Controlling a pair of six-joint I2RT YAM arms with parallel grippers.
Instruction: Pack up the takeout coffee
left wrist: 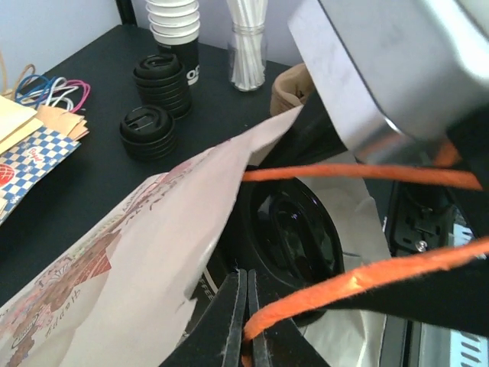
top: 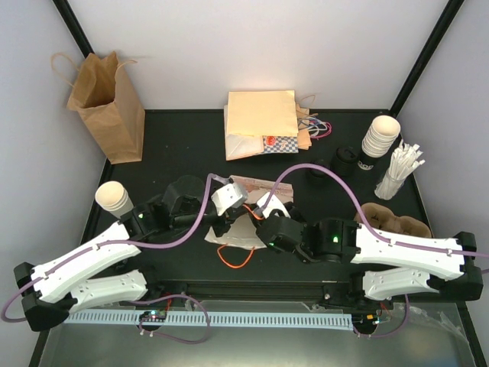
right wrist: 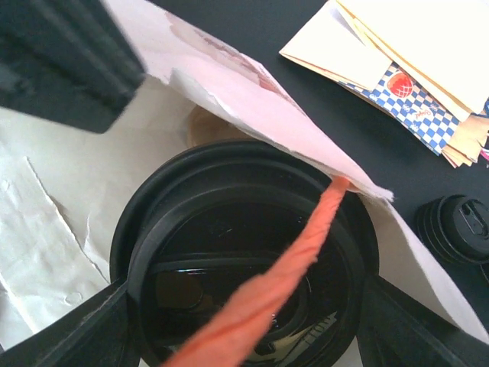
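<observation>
The takeout coffee shows mainly as its round black lid (right wrist: 229, 252), sitting in the mouth of a white paper bag (right wrist: 252, 107) that stands upright at the table's middle (top: 237, 229). My right gripper (right wrist: 244, 329) is shut on the cup, one finger pressed against each side of the lid. In the top view that gripper (top: 269, 210) reaches into the bag from the right. My left gripper (left wrist: 248, 283) is shut on the bag's orange handle (left wrist: 344, 283), holding the mouth up beside the lid (left wrist: 294, 229). The cup's black body is partly hidden.
A brown paper bag (top: 107, 107) stands at the back left, with a stack of cream cups (top: 113, 197) near the left arm. Flat paper bags (top: 260, 122) lie at the back centre. Stacked cups (top: 380, 138), loose black lids (left wrist: 149, 130), a straw jar (top: 397, 172) and a cardboard carrier (top: 397, 218) crowd the right.
</observation>
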